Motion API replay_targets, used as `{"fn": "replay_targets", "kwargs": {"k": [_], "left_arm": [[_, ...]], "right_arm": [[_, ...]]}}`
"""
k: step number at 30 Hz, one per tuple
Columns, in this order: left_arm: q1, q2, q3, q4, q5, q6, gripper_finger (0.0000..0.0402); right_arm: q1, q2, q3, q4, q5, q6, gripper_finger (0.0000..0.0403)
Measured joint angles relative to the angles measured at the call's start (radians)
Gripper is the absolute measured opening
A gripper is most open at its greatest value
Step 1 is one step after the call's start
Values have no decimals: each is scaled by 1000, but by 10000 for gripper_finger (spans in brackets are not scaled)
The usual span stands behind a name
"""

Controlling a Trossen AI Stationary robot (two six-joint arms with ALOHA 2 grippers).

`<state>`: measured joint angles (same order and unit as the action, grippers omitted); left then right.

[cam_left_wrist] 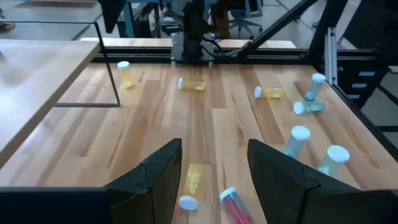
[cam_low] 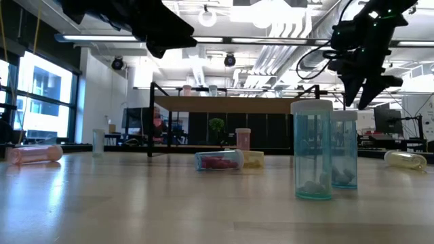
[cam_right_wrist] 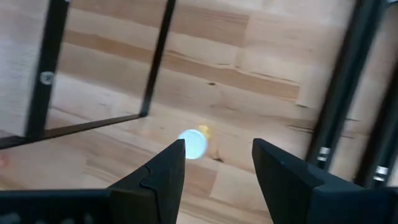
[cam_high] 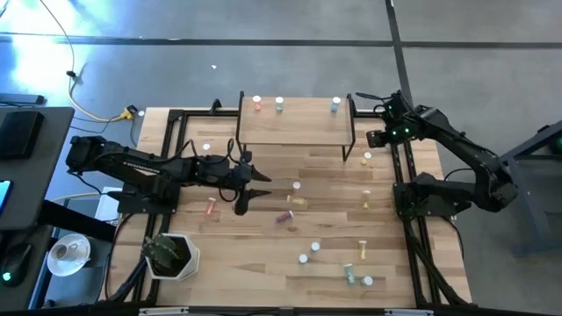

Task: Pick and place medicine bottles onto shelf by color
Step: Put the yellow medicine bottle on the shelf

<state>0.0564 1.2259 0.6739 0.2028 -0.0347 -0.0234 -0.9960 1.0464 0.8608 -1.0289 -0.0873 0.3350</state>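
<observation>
The shelf (cam_high: 294,123) stands at the table's far middle and bears a red bottle (cam_high: 257,104) and two blue-grey ones (cam_high: 279,104) (cam_high: 335,105), all upright. My left gripper (cam_high: 253,189) hovers open above the table's middle; a lying yellow bottle (cam_left_wrist: 196,182) and a lying red one (cam_left_wrist: 233,205) show just ahead of its fingers. My right gripper (cam_right_wrist: 214,165) hangs open, pointing steeply down, over an upright yellow bottle (cam_right_wrist: 194,143) beside the shelf's right leg (cam_high: 352,132). Neither gripper touches anything.
Several more bottles lie or stand on the right half of the table, among them two blue-grey ones upright (cam_low: 313,149). Another red bottle (cam_high: 211,208) lies left of the middle. A white pot with a plant (cam_high: 171,254) stands at the near left corner.
</observation>
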Motion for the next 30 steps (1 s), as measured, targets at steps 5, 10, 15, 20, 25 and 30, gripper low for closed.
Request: {"fn": "replay_targets", "kwargs": {"k": [5, 10, 15, 20, 25, 30], "left_arm": [[-25, 0, 0, -2, 0, 0, 175], [-44, 0, 0, -4, -1, 0, 175], [-46, 0, 0, -4, -3, 0, 174], [-43, 0, 0, -4, -3, 10, 174], [-45, 0, 0, -4, -3, 27, 174], [-45, 0, 0, -4, -3, 27, 174]], "right_arm": [[-83, 21, 0, 10, -43, -7, 179], [-193, 21, 2, 10, -144, -6, 179], [-249, 20, -6, -16, -242, 60, 179], [-261, 20, -85, -60, -304, 77, 179], [-260, 20, -155, 24, -303, 93, 179], [-252, 20, -170, 77, -287, 136, 179]]}}
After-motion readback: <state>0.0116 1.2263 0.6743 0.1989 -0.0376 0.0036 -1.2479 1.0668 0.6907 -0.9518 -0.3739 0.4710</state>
